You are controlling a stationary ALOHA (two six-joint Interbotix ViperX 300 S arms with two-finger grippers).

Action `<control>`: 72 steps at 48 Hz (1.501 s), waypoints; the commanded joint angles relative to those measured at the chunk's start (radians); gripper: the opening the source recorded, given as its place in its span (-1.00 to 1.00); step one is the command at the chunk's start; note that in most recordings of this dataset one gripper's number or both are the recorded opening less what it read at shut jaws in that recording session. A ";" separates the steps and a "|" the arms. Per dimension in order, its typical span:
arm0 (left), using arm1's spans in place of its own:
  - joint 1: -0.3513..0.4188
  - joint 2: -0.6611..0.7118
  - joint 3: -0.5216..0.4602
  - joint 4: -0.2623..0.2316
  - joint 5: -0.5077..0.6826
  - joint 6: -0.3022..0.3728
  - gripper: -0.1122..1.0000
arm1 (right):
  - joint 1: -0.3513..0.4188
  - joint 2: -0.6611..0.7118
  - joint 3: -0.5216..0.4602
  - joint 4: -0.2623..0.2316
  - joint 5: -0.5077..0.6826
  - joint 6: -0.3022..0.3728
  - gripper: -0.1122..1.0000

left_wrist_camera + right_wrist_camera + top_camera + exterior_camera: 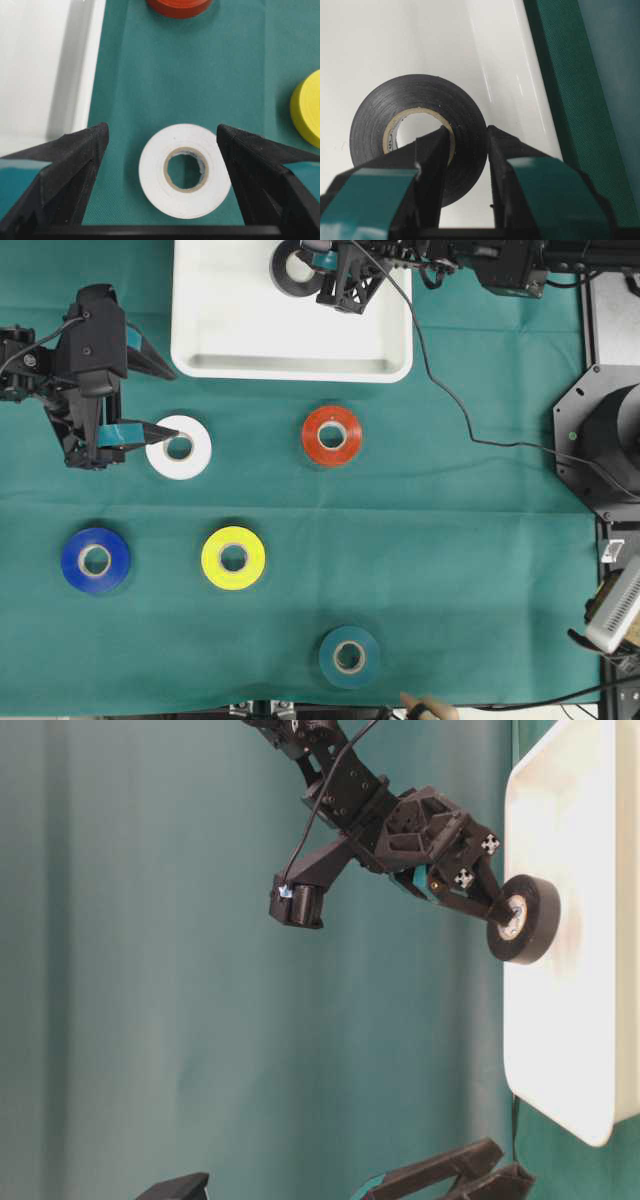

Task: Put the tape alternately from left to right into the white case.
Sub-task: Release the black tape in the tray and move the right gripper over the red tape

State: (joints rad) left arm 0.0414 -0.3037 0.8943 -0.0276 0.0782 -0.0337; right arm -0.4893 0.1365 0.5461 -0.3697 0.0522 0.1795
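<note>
Both arms are matte black, built of angular printed-looking parts. The left gripper has long wedge-shaped fingers with finely ribbed inner faces and teal tape strips on their backs. The right gripper, its fingers at the black tape roll in the white case, carries small black-and-white checker markers, teal patches, and a boxy camera housing. A thin black cable trails along it.
</note>
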 commanded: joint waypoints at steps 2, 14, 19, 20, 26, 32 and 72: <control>0.002 -0.008 -0.011 -0.002 -0.006 0.000 0.52 | 0.002 -0.017 -0.025 -0.002 -0.008 0.002 0.03; 0.002 -0.008 -0.011 -0.002 -0.006 0.000 0.52 | 0.002 -0.018 -0.025 -0.002 -0.012 0.002 0.62; 0.002 -0.008 -0.012 -0.002 -0.008 0.000 0.52 | 0.002 -0.018 -0.026 -0.002 -0.012 0.002 0.61; 0.002 -0.006 -0.012 -0.002 -0.008 0.000 0.52 | 0.002 -0.018 -0.025 -0.002 -0.012 0.002 0.61; 0.002 -0.008 -0.014 -0.002 -0.008 0.000 0.52 | 0.002 -0.018 -0.025 -0.002 -0.012 0.002 0.61; 0.002 -0.008 -0.014 -0.002 -0.006 0.000 0.52 | 0.011 -0.023 -0.025 -0.002 -0.008 0.002 0.61; 0.002 -0.006 -0.009 -0.002 -0.006 -0.002 0.52 | 0.348 -0.252 0.160 0.000 -0.014 0.005 0.61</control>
State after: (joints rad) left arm 0.0430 -0.3037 0.8943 -0.0276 0.0782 -0.0337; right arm -0.1687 -0.0736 0.7026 -0.3697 0.0506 0.1825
